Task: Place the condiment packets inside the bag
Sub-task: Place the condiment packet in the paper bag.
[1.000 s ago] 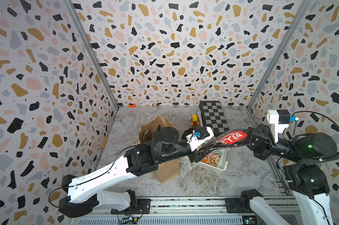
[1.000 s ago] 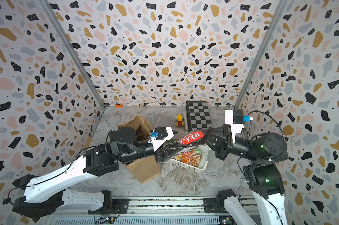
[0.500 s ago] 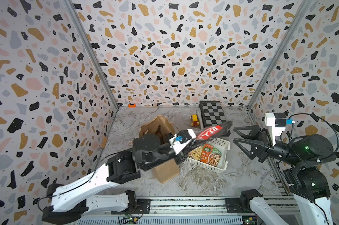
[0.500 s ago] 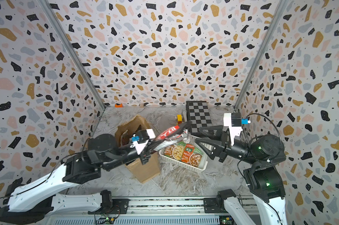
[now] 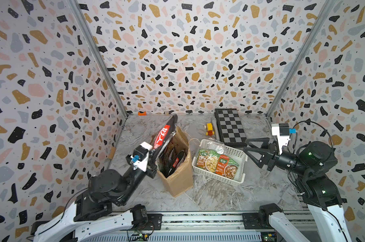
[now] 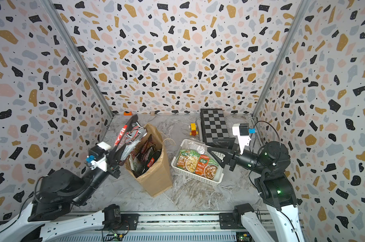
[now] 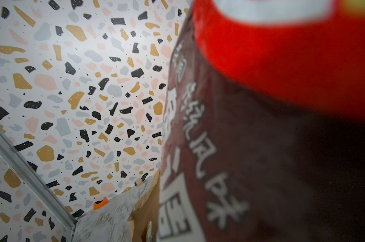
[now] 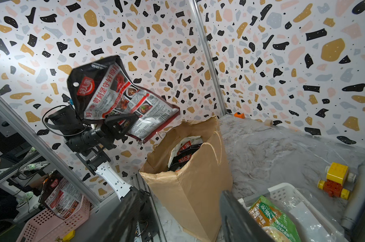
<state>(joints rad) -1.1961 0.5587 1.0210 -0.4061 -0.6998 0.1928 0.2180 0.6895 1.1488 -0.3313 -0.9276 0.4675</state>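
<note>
My left gripper (image 5: 156,156) is shut on the lower edge of a large black-and-red condiment packet (image 5: 163,136), which stands tilted above the far-left rim of the bag (image 5: 177,178). The right wrist view shows those fingers (image 8: 123,122) clamped on the packet (image 8: 118,98). In the left wrist view the packet (image 7: 261,125) fills the right side of the picture. The brown paper bag (image 6: 156,178) stands open with dark packets (image 5: 174,160) inside. Green and orange packets (image 5: 217,163) and a clear one (image 5: 214,144) lie in the basket. My right gripper (image 5: 245,144) is open and empty beside the basket's right end.
The white perforated basket (image 5: 239,156) sits right of the bag. A checkerboard (image 5: 230,125) and a yellow-red toy (image 5: 209,129) lie toward the back wall. An orange piece (image 5: 142,113) sits at the back edge. A pink basket (image 8: 58,222) stands outside the cell.
The right gripper let go of the black-and-red packet, opened and sank a little. The left gripper shut on it and carried it left, from over the basket to above the bag.
</note>
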